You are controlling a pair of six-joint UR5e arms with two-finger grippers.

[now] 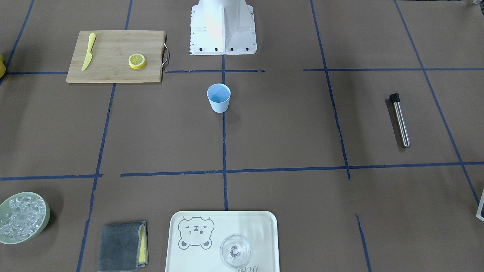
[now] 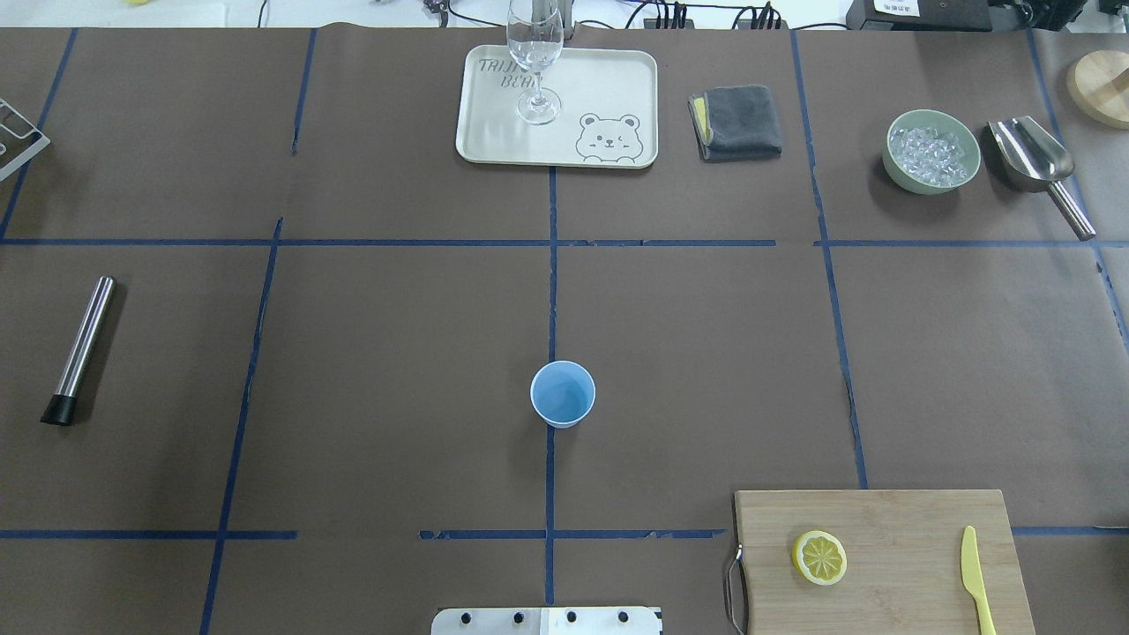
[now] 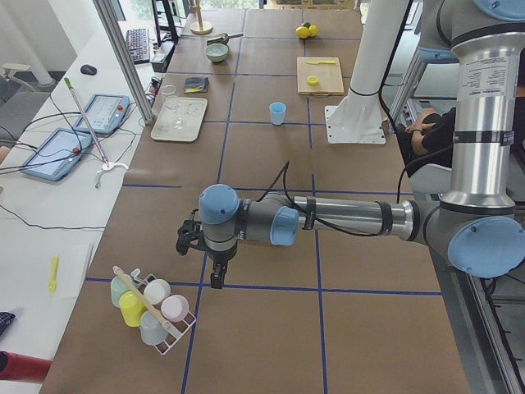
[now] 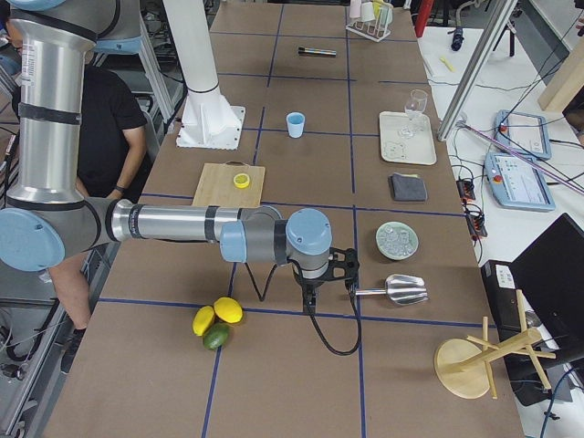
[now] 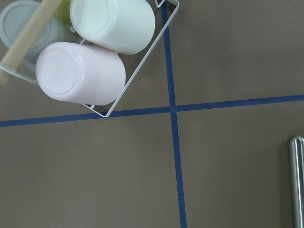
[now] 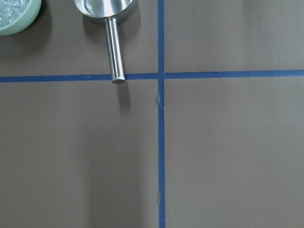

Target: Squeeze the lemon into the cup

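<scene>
Only side views catch the left pincer (image 3: 189, 239) and right pincer (image 4: 352, 270), both open and empty; overhead, the cup (image 2: 563, 395) shows its blue bottom and the bowl (image 2: 915, 183) holds ice (image 2: 931, 145).

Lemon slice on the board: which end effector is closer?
Right. The right end effector hovers beside the scoop, on the same side as the lemon; the left end effector is by the cup rack at the opposite end.

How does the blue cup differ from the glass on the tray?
The cup is opaque light blue, while the glass is clear. The cup is a plain tapered tumbler, but the glass has a stem and a round foot. The cup stands directly on the table, the glass on the tray. Both stand upright and look empty.
</scene>
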